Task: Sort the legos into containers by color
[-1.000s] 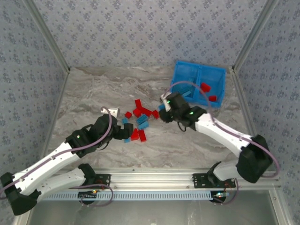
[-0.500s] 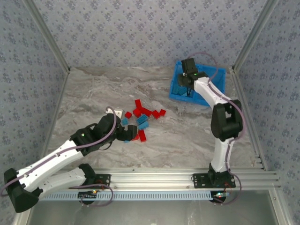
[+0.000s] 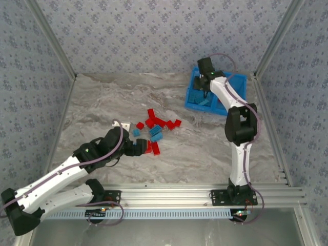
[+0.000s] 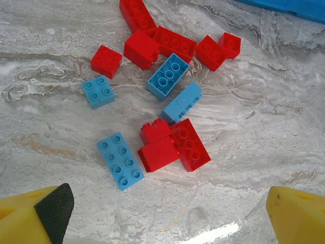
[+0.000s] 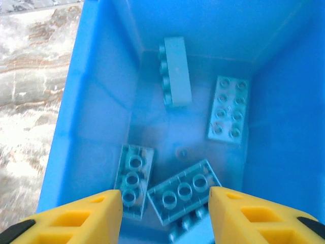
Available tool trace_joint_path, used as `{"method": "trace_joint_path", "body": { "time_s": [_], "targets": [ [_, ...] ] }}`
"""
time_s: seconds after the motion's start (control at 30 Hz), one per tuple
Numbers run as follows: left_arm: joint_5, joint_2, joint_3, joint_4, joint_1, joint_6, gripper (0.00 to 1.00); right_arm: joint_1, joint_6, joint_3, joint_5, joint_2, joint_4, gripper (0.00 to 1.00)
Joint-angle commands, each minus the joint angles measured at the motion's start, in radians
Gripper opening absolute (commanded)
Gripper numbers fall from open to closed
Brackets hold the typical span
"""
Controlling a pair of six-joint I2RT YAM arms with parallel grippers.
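Legos [image 4: 167, 101] lay scattered on the table [image 4: 254, 168] just ahead of the left gripper [image 4: 170, 208], red and light blue all jumbled together. That gripper hung above them with its jaws thrown wide and nothing between them. Closest in, ahead and toward its left side, a light blue two-by-four [image 4: 121, 160] lay flat, studs up, standing free of its neighbours. Just to the right of that sat a red clump [image 4: 172, 145], three bricks pressed together, and beyond it more reds and blues ran on in a loose line.

Farther out, the right gripper [image 5: 165, 218] was poised over the bin [image 5: 76, 101], its jaws parted and no brick pinched between them. Directly below them, the compartment [image 5: 264, 96] held light blue bricks [image 5: 228, 108] and nothing else (one of them tipped on its edge near the far wall).

I read this as the tail end of a blue delivery: empty jaws above a blue-only compartment. The sort itself looked well short of done, with plenty still on the table. Next, the left gripper's best bet was that lone two-by-four. The move called for dropping straight down, squaring the jaws across its narrow sides and closing without nudging the red clump beside it.
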Motion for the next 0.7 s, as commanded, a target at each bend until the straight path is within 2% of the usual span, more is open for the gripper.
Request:
{"method": "trace_joint_path", "body": {
  "time_s": [0.0, 0.17, 0.3, 0.47, 0.57, 0.67],
  "targets": [
    [-0.046, -0.025, 0.004, -0.01, -0.004, -0.014, 0.99, 0.049, 0.029, -0.167, -0.019, -0.225, 0.064, 0.51],
    [-0.11, -0.053, -0.017, -0.003, -0.003, -0.007, 0.99, 0.221, 0.073, -0.542, -0.021, -0.537, 0.184, 0.51],
    [-0.179, -0.069, -0.028, -0.002, -0.002, 0.007, 0.99, 0.445, 0.174, -0.768, 0.012, -0.698, 0.232, 0.52],
    [-0.202, -0.074, -0.029, 0.0, 0.0, 0.035, 0.99, 0.708, 0.35, -0.869, 0.116, -0.672, 0.241, 0.54],
    [-0.198, -0.076, -0.025, -0.017, 0.002, 0.038, 0.99, 0.799, 0.383, -0.85, 0.147, -0.586, 0.211, 0.56],
    [-0.188, -0.086, -0.037, -0.017, 0.002, 0.031, 0.99, 0.847, 0.363, -0.812, 0.098, -0.481, 0.216, 0.64]
  ]
}}
